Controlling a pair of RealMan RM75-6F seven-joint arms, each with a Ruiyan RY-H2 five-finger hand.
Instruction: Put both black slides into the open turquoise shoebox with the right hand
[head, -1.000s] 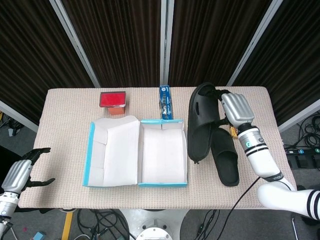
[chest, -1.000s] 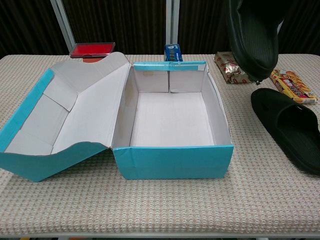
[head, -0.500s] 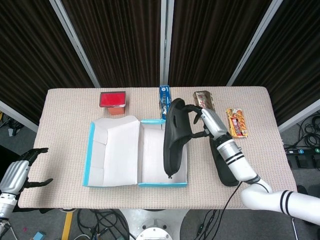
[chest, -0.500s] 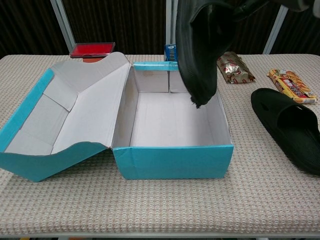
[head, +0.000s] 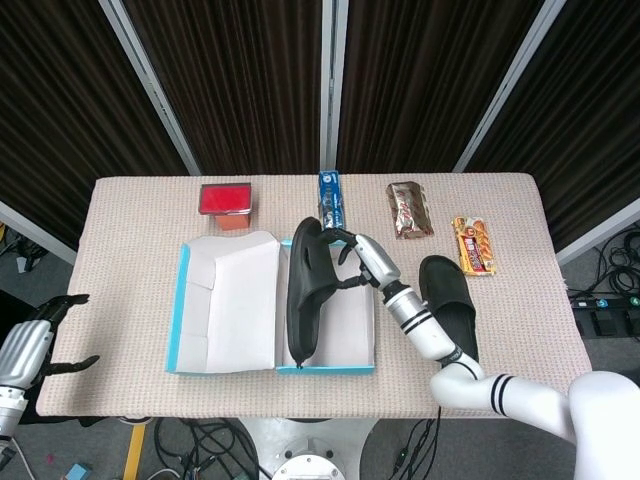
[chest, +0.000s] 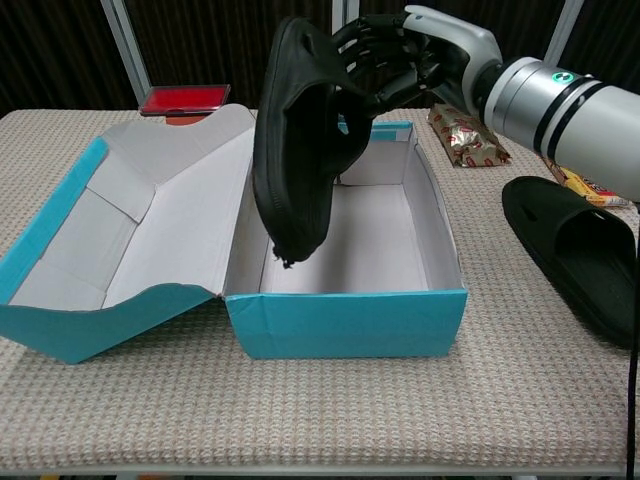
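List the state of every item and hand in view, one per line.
Turquoise cardboard shoebox: open, lid folded out flat, nothing resting inside.
Black rubber slide in hand: lifted, tilted toe-down over the box.
Second black rubber slide: lying on the table.
Right hand: gripping the lifted slide.
Left hand: holding nothing, fingers apart.

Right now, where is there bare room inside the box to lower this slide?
The box floor is bare white, wall to wall. The held slide in the right hand hangs over its left side, by the lid. The second slide lies outside, on the right.
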